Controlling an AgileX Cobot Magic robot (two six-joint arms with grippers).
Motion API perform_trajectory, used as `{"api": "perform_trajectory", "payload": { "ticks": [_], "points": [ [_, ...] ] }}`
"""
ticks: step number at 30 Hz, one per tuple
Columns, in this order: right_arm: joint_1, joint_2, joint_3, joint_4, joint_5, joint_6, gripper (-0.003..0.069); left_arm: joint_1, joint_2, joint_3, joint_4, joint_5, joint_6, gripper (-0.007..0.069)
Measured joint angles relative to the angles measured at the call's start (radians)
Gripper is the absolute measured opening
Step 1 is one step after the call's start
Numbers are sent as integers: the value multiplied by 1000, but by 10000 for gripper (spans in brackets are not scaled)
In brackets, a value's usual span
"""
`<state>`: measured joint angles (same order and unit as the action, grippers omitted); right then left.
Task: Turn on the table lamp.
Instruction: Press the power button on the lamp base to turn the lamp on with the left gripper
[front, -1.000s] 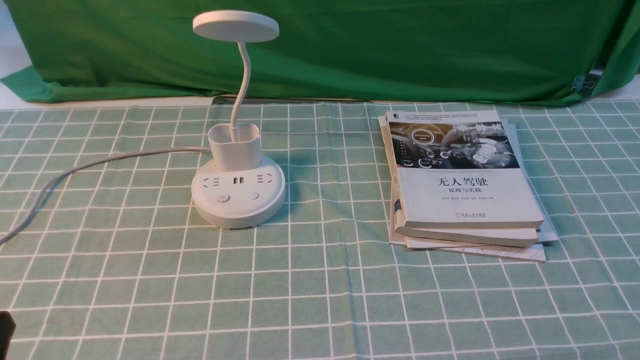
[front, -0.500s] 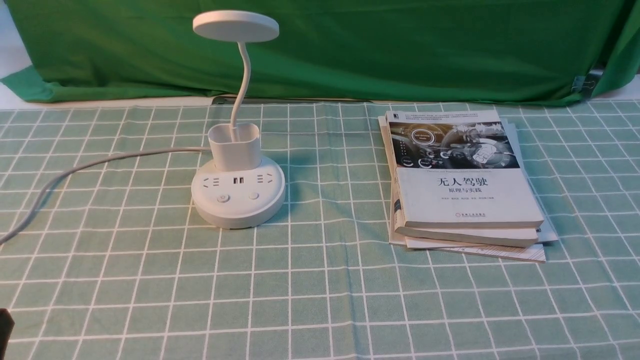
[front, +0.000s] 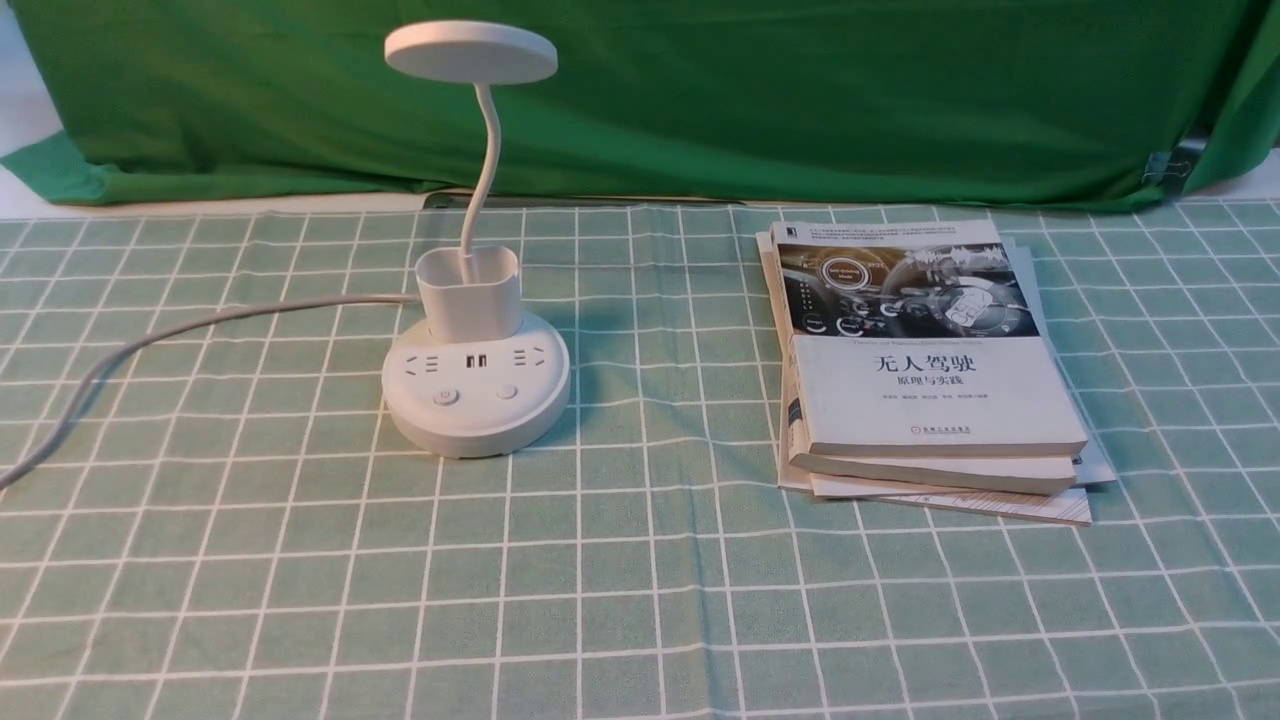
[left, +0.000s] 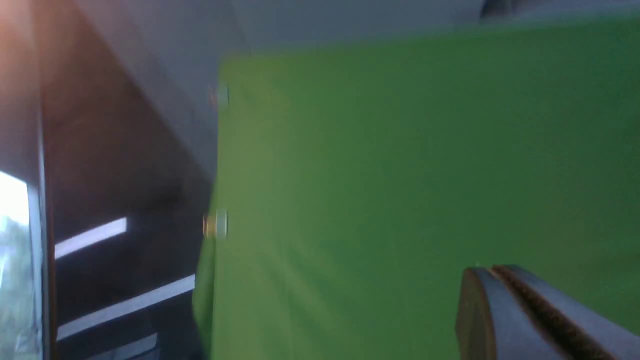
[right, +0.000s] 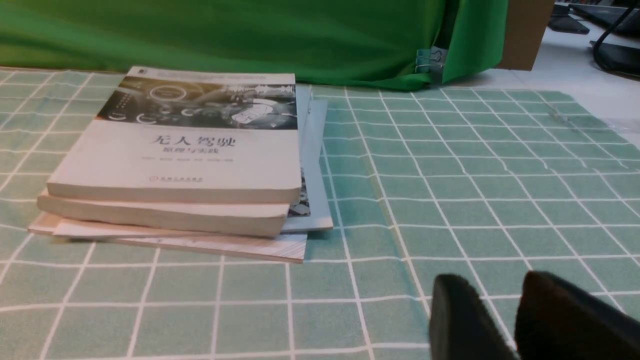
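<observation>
Left claw (left: 537, 315): grey fingers, rough brown strip lining the seam. Right claw (right: 510, 320): matte black rounded fingers (right: 462, 320).

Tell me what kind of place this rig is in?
Most likely an indoor lab or data-collection tabletop staged as a study desk: a green backdrop cloth clipped up behind, a checked green tablecloth, plus a table lamp and a stack of books.

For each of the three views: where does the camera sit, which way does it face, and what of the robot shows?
Front view: between the arms, facing forward over the table lamp and stack of books; no robot part shows.
Left wrist view: blurred, faces the green backdrop, off the table; left hand at the edge.
Right wrist view: low above the tablecloth, facing the books; right hand at the edge.
Shared: front and right wrist both show the books.
</observation>
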<state>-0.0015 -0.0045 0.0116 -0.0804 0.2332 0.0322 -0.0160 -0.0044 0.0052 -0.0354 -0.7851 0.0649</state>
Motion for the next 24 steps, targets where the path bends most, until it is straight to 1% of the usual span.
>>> {"api": "perform_trajectory", "payload": {
  "ticks": [1,2,3,4,5,6,7,10,11,12,13,15,16,17,18,19,20,21,22,23,24],
  "points": [
    [0,0,0,0,0,0,241,0,0,0,0,-40,-51,1],
    [0,0,0,0,0,0,241,0,0,-7,-4,-72,-166,1],
    [0,0,0,0,0,0,241,0,0,-25,-4,-49,-231,1],
    [0,0,0,0,0,0,241,0,4,-68,-4,6,-286,1],
    [0,0,0,0,0,0,241,0,17,-117,-2,89,-329,1],
    [0,0,0,0,0,0,241,0,40,-206,8,258,-368,1],
    [0,0,0,0,0,0,241,0,83,-284,28,448,-387,1],
    [0,0,0,0,0,0,241,0,243,-455,76,808,-406,1],
    [0,0,0,0,0,0,241,0,311,-486,79,898,-408,1],
    [0,0,0,0,0,0,241,0,311,-491,79,912,-407,1],
    [0,0,0,0,0,0,241,0,408,-504,63,987,-408,1],
    [0,0,0,0,-1,0,241,0,560,-505,-17,1045,-364,1],
    [0,0,0,0,-1,0,241,0,640,-507,-75,1063,-294,1],
    [0,0,0,0,-1,0,241,-1,720,-515,-170,1079,-201,1],
    [0,0,0,0,-1,0,241,-11,799,-532,-308,1092,-95,1],
    [0,0,0,0,-1,0,241,-13,831,-536,-331,1098,-52,1],
    [0,0,0,0,-1,0,241,-34,939,-568,-486,1119,97,1],
    [0,0,0,0,-1,0,241,-65,1030,-614,-594,1134,192,1],
    [0,0,0,0,-1,0,241,-70,1045,-621,-605,1137,204,1],
    [0,0,0,0,-1,0,241,-113,1145,-677,-643,1146,253,-2],
    [0,0,0,0,-1,0,241,-142,1211,-711,-641,1146,260,-3]
  ]
}}
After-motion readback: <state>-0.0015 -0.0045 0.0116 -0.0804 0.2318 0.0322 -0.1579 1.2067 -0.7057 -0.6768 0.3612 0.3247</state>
